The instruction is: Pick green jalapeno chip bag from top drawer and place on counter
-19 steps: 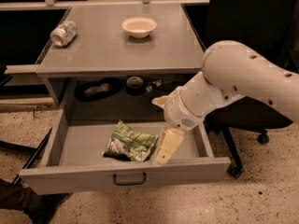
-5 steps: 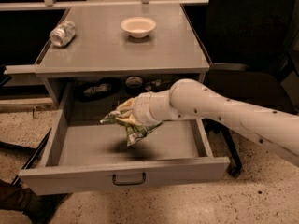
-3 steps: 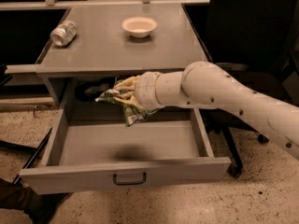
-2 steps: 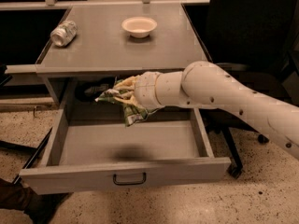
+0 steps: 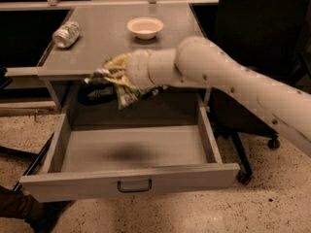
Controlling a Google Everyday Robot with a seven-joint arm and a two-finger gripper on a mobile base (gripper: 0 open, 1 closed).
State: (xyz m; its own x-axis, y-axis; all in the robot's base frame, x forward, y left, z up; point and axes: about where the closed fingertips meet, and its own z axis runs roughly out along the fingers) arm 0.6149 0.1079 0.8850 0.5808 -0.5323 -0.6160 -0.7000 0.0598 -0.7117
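My gripper [image 5: 118, 74] is shut on the green jalapeno chip bag [image 5: 113, 81], a crumpled light green and white foil bag. It holds the bag in the air at the level of the counter's front edge, above the back of the open top drawer [image 5: 131, 149]. The bag hangs down from the gripper, partly in front of the counter [image 5: 112, 38]. The drawer is pulled fully out and its floor is bare, with a dark curved handle [image 5: 134, 185] on the front panel. My white arm reaches in from the right.
A crushed silvery can [image 5: 66, 34] lies at the counter's left. A white bowl [image 5: 145, 27] stands at the counter's middle back. Dark objects [image 5: 95, 93] sit on the shelf behind the drawer. A black chair base [image 5: 252, 154] stands to the right.
The gripper took the bag off the drawer floor and lifted it up and back, from inside the drawer to the height of the counter's front edge. The drawer is now bare.
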